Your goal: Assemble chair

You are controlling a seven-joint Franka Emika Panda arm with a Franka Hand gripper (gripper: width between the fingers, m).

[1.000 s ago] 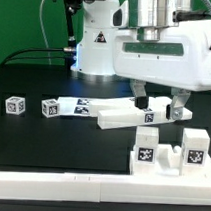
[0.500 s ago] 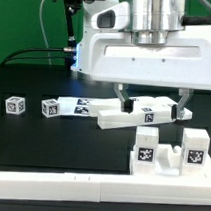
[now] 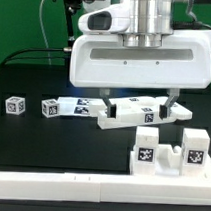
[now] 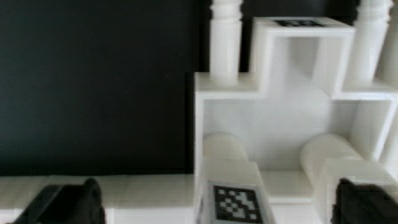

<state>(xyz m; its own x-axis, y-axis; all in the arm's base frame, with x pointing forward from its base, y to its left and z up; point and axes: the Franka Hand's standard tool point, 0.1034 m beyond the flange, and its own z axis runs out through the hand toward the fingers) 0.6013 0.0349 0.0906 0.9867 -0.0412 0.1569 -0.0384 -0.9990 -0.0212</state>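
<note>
Chair block [image 3: 169, 157], white and chunky, stands nearest the exterior camera on the black tabletop [image 3: 42, 140], just behind the white rail [image 3: 49, 183] along the front edge. Two raised posts on it each show a square black-and-white tag. It sits in front of the chair slab, toward the exterior view's right of it, and the two stand apart.

The chair slab [image 3: 128, 115] lies flat mid-tabletop, with one tag on its near face. My fingers [image 3: 170, 103] are spread wide, hanging over the chair block, one to each side of its left post, and they pinch nothing. Whether either tip brushes the plastic I cannot tell. From the wrist camera the two dark fingers [image 4: 71, 205] frame part of the chair block [image 4: 267, 120]: two rounded rails, one of them tagged, then a stepped white frame, and farther on a tagged top face and slim pegs.

Behind the chair slab, and reaching to the exterior view's left of it, lies the marker board [image 3: 81, 106]. Farther to the exterior view's left of the chair slab sit two small tagged cubes. The nearer cube [image 3: 50, 108] is just beside the marker board, and the outer cube [image 3: 13, 106] is well apart from the slab. Farthest back behind the chair slab rises the arm's white base [image 3: 96, 48] against a green backdrop [image 3: 18, 19].
</note>
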